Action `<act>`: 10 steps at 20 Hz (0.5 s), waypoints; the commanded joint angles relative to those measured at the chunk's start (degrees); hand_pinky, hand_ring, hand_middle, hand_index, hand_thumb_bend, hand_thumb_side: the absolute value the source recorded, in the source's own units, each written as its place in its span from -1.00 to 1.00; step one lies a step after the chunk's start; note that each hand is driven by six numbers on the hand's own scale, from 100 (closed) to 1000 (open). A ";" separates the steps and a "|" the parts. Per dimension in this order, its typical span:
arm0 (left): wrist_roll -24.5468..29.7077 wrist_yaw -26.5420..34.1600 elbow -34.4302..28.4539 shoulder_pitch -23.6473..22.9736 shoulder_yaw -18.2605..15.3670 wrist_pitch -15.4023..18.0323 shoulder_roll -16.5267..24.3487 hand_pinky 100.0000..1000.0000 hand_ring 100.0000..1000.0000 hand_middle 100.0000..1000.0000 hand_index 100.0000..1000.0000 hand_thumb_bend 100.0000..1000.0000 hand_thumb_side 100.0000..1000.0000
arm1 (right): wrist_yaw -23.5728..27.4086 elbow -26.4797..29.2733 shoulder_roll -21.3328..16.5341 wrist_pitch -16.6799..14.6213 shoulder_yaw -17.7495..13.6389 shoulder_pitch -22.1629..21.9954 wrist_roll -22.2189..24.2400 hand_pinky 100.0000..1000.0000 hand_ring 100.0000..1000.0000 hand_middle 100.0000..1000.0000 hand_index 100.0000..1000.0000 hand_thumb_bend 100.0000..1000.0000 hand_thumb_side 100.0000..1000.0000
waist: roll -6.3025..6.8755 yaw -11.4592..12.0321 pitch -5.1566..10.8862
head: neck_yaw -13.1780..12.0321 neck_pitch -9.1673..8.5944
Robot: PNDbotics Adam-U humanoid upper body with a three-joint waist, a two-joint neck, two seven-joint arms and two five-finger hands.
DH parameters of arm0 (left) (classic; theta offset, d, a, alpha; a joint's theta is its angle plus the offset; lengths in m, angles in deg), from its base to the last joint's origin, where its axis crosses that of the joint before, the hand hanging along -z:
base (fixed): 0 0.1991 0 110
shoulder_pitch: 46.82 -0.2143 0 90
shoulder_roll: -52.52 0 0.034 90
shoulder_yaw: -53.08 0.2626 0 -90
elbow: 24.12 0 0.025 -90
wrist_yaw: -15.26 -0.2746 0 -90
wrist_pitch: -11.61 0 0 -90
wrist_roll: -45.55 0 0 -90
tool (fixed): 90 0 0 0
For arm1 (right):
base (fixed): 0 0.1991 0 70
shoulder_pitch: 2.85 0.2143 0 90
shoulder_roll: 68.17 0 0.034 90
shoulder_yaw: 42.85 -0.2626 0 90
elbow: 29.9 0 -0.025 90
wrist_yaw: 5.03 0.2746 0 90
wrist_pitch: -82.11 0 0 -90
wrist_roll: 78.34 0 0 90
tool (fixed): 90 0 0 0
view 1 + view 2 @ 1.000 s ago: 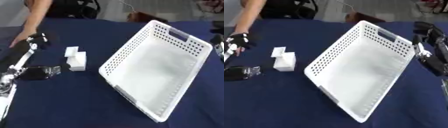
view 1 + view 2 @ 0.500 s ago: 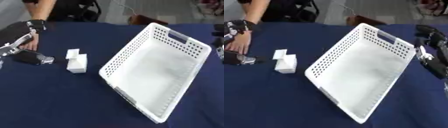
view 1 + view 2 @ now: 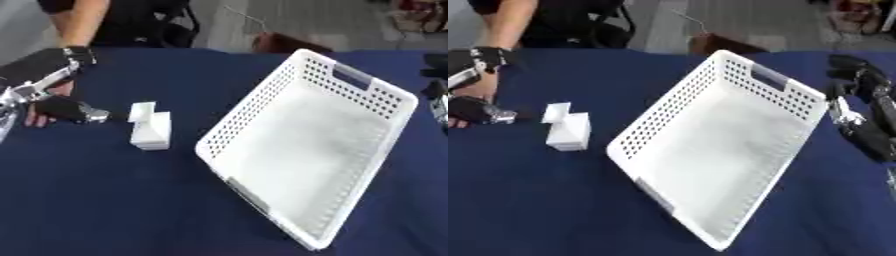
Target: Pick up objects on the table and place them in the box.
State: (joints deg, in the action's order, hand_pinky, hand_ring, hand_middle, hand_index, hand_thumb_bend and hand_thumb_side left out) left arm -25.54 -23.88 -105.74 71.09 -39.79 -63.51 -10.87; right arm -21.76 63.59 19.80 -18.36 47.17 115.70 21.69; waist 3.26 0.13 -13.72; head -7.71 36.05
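White perforated basket (image 3: 728, 155) askew on my dark blue table (image 3: 544, 200), one white box (image 3: 565, 127) left of it, my left hand (image 3: 474, 110) far left, my right hand (image 3: 859, 117) at right edge.

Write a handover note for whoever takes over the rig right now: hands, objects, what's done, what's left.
Left hand: at the table's left edge beside the white box, touching nothing; fingers unclear.
Right hand: idle at the right of the white basket; fingers unclear.
White box: one, on the blue cloth left of the basket.
Done: nothing, the basket is empty.
Left: move the white box into the basket.
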 commanded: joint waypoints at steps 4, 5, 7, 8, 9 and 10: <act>0.50 0.25 4.30 3.78 1.13 1.36 -1.24 0.19 0.33 0.62 0.73 0.43 0.34 | 0.37 0.56 -0.89 -0.07 0.06 0.86 0.24 0.33 0.64 0.77 0.76 -1.00 0.30 | -0.16 0.01 0.85 | -0.70 -0.72; 0.68 0.62 4.53 3.99 1.31 1.53 -1.56 0.18 0.32 0.61 0.73 0.43 0.35 | 0.38 0.55 -0.90 -0.07 0.06 0.86 0.25 0.33 0.64 0.77 0.76 -1.00 0.30 | -0.17 0.01 0.84 | -0.69 -0.70; 1.10 1.51 4.54 4.05 1.71 1.87 -2.07 0.17 0.31 0.60 0.72 0.48 0.35 | 0.39 0.55 -0.90 -0.08 0.03 0.89 0.24 0.33 0.64 0.77 0.76 -1.00 0.31 | -0.18 -0.02 0.81 | -0.68 -0.65; 1.34 2.06 4.39 3.93 1.97 2.05 -2.27 0.17 0.30 0.60 0.72 0.43 0.36 | 0.40 0.55 -0.90 -0.08 0.01 0.91 0.22 0.33 0.64 0.77 0.76 -1.00 0.30 | -0.17 -0.01 0.79 | -0.67 -0.64; 1.58 2.65 4.23 3.79 2.18 2.17 -2.37 0.16 0.30 0.60 0.72 0.43 0.36 | 0.39 0.55 -0.90 -0.08 0.00 0.91 0.21 0.33 0.64 0.77 0.76 -1.00 0.30 | -0.16 0.02 0.78 | -0.65 -0.63; 1.83 3.20 3.96 3.63 2.41 2.30 -2.46 0.16 0.30 0.60 0.72 0.43 0.36 | 0.39 0.54 -0.91 -0.08 0.00 0.89 0.21 0.33 0.64 0.77 0.76 -1.00 0.30 | -0.15 0.03 0.78 | -0.63 -0.61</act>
State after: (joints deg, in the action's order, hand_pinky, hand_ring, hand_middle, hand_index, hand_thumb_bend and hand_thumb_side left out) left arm -23.97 -21.54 -100.95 74.17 -37.26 -61.51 -14.43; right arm -21.58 63.58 19.82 -18.44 47.46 115.72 21.78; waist 3.12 0.12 -13.79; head -7.76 36.05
